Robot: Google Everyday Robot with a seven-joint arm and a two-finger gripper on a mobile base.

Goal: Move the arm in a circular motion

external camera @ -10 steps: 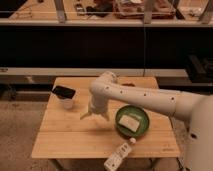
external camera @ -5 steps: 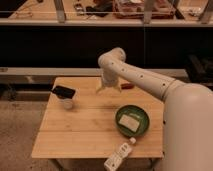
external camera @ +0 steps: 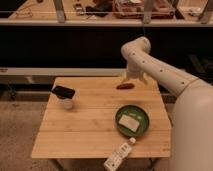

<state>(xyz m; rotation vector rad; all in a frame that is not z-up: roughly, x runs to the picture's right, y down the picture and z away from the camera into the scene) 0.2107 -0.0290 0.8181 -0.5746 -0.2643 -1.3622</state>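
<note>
One arm (external camera: 161,73) hangs its tool (external camera: 134,78) over one table's (external camera: 85,131) far edge.

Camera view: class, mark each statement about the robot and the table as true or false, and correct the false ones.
1. The arm holds its gripper near the far right edge of the table. True.
2. The green bowl is empty. False: a pale block lies in it.
3. The white bottle stands upright mid-table. False: it lies on its side at the near edge.
4. A dark flat object rests on a white cup. True.
</note>
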